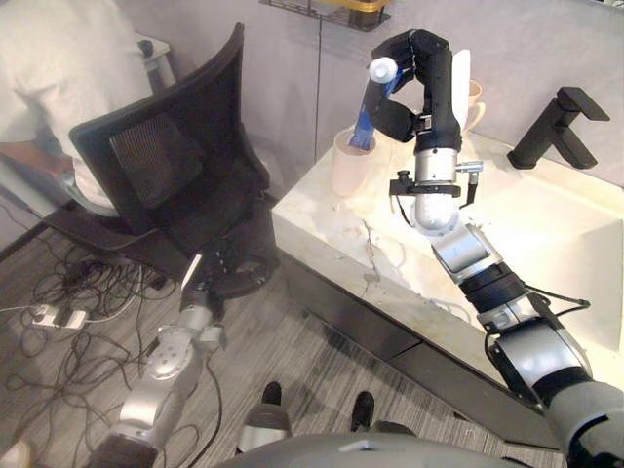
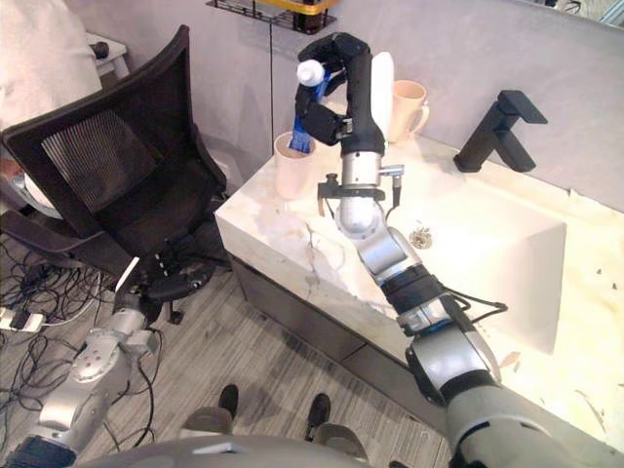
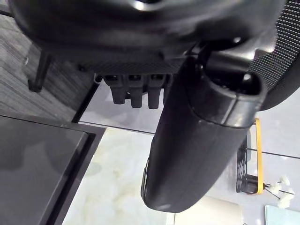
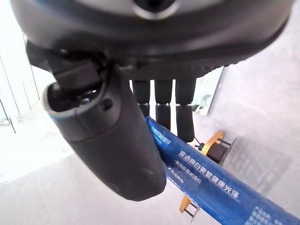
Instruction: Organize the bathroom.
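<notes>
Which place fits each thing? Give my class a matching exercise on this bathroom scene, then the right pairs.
Things:
1. blue tube
2. black faucet
3. office chair
4. handled mug

Places:
A. on the floor beside the counter
B. behind the sink basin
C. pinched in the right robot hand, lower end in the pink cup
D. by the wall, behind that hand

Pairs: 1-C, 2-B, 3-A, 4-D

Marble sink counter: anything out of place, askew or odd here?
Only a black mesh office chair beside the white marble counter looks odd. The right hand holds the blue toothpaste tube above the pale cup, upright.
</notes>
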You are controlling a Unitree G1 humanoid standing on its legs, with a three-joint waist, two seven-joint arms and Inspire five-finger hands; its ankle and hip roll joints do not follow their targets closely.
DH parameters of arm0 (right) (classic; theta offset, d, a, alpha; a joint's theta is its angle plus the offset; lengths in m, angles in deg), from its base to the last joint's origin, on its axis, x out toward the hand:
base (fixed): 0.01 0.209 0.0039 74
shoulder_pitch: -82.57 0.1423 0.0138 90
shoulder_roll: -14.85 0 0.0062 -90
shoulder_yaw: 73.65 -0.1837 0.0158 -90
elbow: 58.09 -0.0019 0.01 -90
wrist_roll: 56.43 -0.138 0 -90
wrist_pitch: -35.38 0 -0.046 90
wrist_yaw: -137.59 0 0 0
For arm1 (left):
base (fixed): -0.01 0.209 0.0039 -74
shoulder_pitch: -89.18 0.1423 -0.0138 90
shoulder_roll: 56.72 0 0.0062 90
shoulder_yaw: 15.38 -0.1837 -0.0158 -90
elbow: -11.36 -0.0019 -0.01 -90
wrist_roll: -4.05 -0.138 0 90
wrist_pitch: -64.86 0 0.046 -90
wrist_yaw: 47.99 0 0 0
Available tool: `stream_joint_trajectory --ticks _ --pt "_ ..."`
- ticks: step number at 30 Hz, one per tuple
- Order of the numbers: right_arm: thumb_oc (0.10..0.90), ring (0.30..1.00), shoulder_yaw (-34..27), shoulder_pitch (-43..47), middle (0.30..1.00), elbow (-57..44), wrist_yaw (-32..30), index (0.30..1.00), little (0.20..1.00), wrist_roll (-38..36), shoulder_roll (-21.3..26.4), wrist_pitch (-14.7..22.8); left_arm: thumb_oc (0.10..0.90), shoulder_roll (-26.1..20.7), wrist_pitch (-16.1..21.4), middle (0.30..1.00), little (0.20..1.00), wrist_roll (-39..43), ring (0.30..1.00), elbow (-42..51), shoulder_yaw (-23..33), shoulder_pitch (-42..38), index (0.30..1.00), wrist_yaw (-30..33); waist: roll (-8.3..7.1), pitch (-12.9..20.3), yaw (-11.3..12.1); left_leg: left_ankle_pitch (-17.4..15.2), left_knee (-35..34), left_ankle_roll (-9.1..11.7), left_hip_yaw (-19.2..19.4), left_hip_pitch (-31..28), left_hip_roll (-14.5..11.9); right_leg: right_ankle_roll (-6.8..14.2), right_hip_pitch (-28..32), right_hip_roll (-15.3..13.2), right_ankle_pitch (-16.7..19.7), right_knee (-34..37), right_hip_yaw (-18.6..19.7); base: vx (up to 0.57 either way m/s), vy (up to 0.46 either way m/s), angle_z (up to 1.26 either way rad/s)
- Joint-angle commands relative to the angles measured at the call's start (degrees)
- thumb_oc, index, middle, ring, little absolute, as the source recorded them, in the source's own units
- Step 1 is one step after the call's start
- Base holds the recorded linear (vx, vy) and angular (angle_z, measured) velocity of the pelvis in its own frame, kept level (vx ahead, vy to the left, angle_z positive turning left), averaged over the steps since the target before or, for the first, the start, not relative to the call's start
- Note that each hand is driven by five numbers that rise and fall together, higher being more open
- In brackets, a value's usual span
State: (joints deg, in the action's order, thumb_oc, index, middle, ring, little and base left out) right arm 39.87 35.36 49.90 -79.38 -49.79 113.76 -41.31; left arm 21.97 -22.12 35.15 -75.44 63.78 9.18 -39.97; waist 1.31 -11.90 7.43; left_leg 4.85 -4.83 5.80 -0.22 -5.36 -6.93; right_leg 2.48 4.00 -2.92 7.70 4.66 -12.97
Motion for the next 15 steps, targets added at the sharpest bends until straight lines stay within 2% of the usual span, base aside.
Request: stream_joint_trajectory --ticks 1,5,6,7,8,9,15 --pt "0.400 0.300 -2.87 6.94 0.300 -2.86 -3.00 0.300 0.300 2.47 2.15 7.19 0.800 -1.45 5.13 0.900 0.900 -0.19 0.900 4.02 0.90 -1.45 0.900 -1.02 -0.51 2.40 -0.42 -3.94 6.58 0.15 0.14 2.77 -0.38 -0.92 -0.23 0.61 -12.64 -9.44 2.01 0.00 0.000 0.00" --pt "0.400 0.300 -2.74 5.38 0.300 -3.34 -1.53 0.300 0.300 1.91 2.00 7.32 0.800 -1.59 5.28 0.900 0.900 0.21 0.900 3.83 1.30 -1.27 0.900 -1.29 0.12 2.16 -1.11 -3.90 6.42 0.26 0.31 2.68 -0.48 -0.83 -0.76 0.30 -12.69 -9.90 2.22 0.00 0.000 0.00" --pt "0.442 0.364 -2.72 4.91 0.364 -3.58 -1.00 0.364 0.364 1.43 1.85 7.25 0.800 -1.57 5.29 0.900 0.900 0.30 0.900 3.80 1.35 -1.29 0.900 -1.31 0.23 2.15 -1.29 -3.92 6.34 0.25 0.37 2.61 -0.46 -0.78 -0.82 0.23 -12.65 -9.92 2.32 0.00 0.000 0.00" --pt "0.571 0.556 -2.64 4.27 0.556 -3.87 0.00 0.556 0.556 0.75 1.62 7.04 0.800 -1.60 5.34 0.900 0.900 0.38 0.900 3.84 1.43 -1.25 0.900 -1.34 0.30 2.19 -1.45 -3.98 6.27 0.22 0.42 2.51 -0.41 -0.72 -0.82 0.17 -12.64 -9.93 2.41 -0.01 0.036 0.00" --pt "0.800 0.900 -2.58 3.55 0.900 -3.95 1.97 0.900 0.900 -1.61 1.38 7.03 0.800 -1.54 5.32 0.900 0.900 0.44 0.900 3.92 1.59 -1.26 0.900 -1.50 0.35 2.14 -1.63 -4.03 6.24 0.17 0.56 2.38 -0.35 -0.67 -0.76 0.08 -12.61 -9.91 2.50 -0.02 0.040 0.00" --pt "0.800 0.900 -2.38 2.85 0.900 -4.14 3.55 0.900 0.900 -3.85 1.04 6.80 0.800 -1.45 5.20 0.900 0.900 0.48 0.900 3.95 1.81 -1.27 0.900 -1.60 0.40 2.18 -1.83 -4.06 6.19 0.18 0.71 2.30 -0.29 -0.62 -0.71 -0.01 -12.57 -9.82 2.65 -0.01 0.031 -0.01" --pt "0.800 0.900 -2.07 0.47 0.900 -4.50 4.94 0.900 0.900 -4.04 0.30 4.02 0.800 -1.14 5.02 0.900 0.900 0.44 0.900 3.99 2.11 -1.31 0.900 -1.88 0.28 2.57 -2.33 -4.24 5.78 -0.04 0.97 1.95 0.15 -0.27 -0.44 -0.19 -12.21 -9.19 3.14 -0.02 0.024 -0.02"
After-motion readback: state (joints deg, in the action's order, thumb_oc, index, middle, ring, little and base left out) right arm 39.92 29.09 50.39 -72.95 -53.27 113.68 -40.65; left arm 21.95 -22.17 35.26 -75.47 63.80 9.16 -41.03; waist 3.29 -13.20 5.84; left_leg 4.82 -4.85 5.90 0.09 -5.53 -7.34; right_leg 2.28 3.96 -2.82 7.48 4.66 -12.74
